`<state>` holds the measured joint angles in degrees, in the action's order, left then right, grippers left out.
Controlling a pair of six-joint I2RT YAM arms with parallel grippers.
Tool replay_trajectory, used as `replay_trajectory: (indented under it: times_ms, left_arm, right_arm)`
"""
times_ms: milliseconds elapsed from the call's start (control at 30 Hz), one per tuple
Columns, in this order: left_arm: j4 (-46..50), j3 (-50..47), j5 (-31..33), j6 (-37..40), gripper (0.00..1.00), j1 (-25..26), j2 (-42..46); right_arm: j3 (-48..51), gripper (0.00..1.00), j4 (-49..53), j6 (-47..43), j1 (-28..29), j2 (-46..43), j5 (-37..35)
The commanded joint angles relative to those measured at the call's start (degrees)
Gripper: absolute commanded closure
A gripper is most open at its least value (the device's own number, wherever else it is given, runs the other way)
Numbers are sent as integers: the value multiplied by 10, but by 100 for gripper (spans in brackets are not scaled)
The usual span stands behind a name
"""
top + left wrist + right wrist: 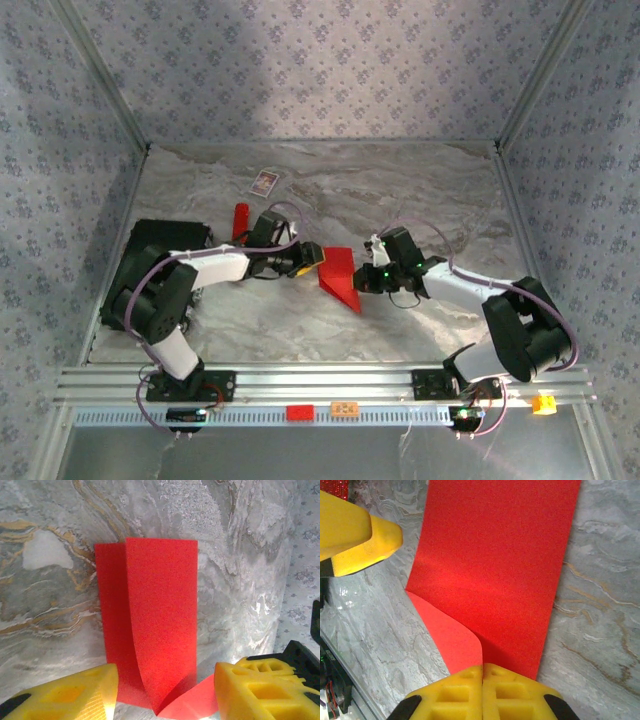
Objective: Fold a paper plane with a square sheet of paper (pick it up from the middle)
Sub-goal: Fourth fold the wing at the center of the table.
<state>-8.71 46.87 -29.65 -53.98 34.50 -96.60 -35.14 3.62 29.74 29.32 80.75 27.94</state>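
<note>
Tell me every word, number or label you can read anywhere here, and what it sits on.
Nothing here can be read as text.
small printed card on the table: print too small to read.
orange tag on the front rail: dark marks, too blurred to read.
red sheet of paper: plain, no writing.

Top external camera: far above and behind both bases, facing down. Wrist cameras: close behind left gripper and right gripper, facing forward. Shared by all: red paper sheet between the claws
</note>
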Motion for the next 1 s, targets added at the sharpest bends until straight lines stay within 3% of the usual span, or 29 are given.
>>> replay_trajectory:
  times_ms: [0, 367, 600, 800, 967]
  left_arm:
    - [-30, 18, -37, -12, 47, -2, -24]
    - [-103, 37, -82, -64, 53, 2, -88]
    - [-127, 45, -86, -84, 77, 8, -107]
    - [-164, 30, -73, -110, 91, 9, -100]
    - [-168, 20, -51, -121, 99, 11, -88]
  right_arm:
    - [8, 92, -9, 3, -7, -12, 8]
    - [22, 91, -34, 17, -14, -12, 14]
    - [19, 82, -17, 20, -14, -24, -2]
    - [22, 60, 44, 8, -10, -95, -88]
    - [39, 56, 68, -6, 11, -167, -189]
